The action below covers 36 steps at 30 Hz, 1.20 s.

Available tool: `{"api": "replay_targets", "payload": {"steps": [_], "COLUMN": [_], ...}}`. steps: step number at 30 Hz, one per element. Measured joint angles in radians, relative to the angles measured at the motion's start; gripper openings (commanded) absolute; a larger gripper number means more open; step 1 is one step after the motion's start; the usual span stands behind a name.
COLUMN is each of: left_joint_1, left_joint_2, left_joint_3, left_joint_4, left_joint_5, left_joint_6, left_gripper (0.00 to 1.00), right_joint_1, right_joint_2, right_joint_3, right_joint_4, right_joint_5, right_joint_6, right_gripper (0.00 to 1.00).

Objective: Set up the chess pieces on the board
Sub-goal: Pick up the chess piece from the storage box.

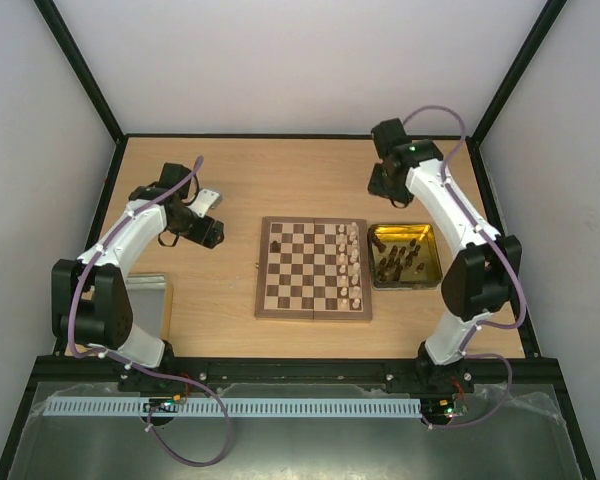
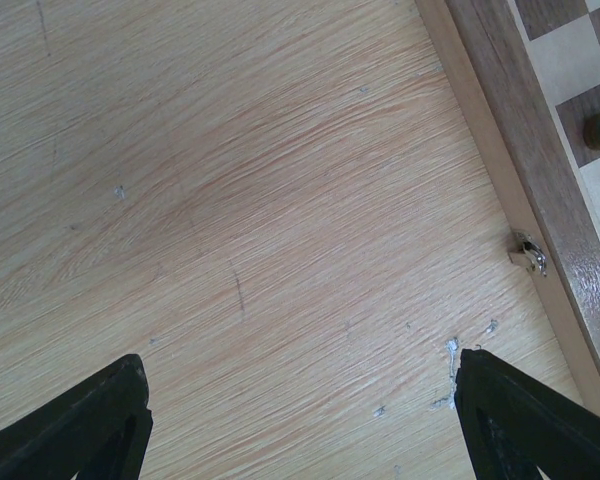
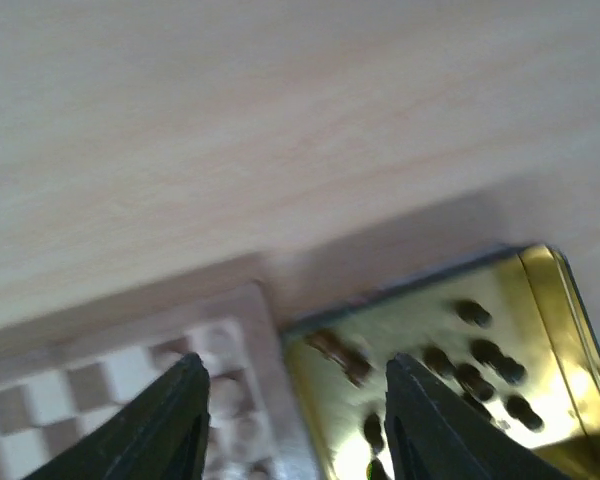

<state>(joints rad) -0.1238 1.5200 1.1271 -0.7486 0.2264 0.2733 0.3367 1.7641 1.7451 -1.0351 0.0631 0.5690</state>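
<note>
Near left corner of the worktop (image 1: 230, 330): a grey tray (image 1: 152, 300) lay partly under the left arm.

Mid-worktop: the board (image 1: 300, 281) lay flat and square to the edges. Cream pieces (image 1: 352, 262) stood in two files along its right edge. One dark piece (image 1: 276, 243) stood alone near its far left corner. The other squares were bare.

Right of the board, just beside its far half: a yellow tray (image 1: 437, 262). Dark pieces (image 1: 398, 260) were clustered in it. Whether tray and board touched, could not tell.

Left of the board's far left corner: the left claw (image 1: 205, 232) hung over bare worktop, pointing down. Its fingers (image 2: 90, 420) were spread wide with only wood grain between them. The wrist view took in the board's left border, a small metal latch (image 2: 528, 255) on that edge, and the lone dark piece.

Farthest out, beyond the yellow tray's far left corner: the right claw (image 1: 385, 182). Its wrist view was blurred. The fingers (image 3: 170, 430) stood partly apart, pinching nothing. The board's corner and the yellow tray's corner lay below the gap.
</note>
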Motion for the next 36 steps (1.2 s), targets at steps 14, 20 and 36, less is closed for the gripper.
{"api": "replay_targets", "payload": {"steps": [14,20,36], "left_joint_1": [0.000,0.000,-0.006], "left_joint_2": [0.002,0.021,0.027], "left_joint_3": [0.002,0.006,0.022], "left_joint_4": [-0.002,-0.005,-0.008], "left_joint_5": [0.008,0.009,0.008], "left_joint_6": [-0.013,-0.013,-0.013], "left_gripper": [0.83,0.83,0.83], "right_joint_1": [-0.075,-0.101,-0.134], "right_joint_2": [-0.110,-0.111,-0.033], "right_joint_3": [-0.499,-0.500,-0.533], "right_joint_4": [0.082,0.128,0.202], "right_joint_5": [-0.042,-0.049,-0.098], "right_joint_6": [0.017,0.006,-0.005], "right_gripper": [0.40,0.31,0.30]}}
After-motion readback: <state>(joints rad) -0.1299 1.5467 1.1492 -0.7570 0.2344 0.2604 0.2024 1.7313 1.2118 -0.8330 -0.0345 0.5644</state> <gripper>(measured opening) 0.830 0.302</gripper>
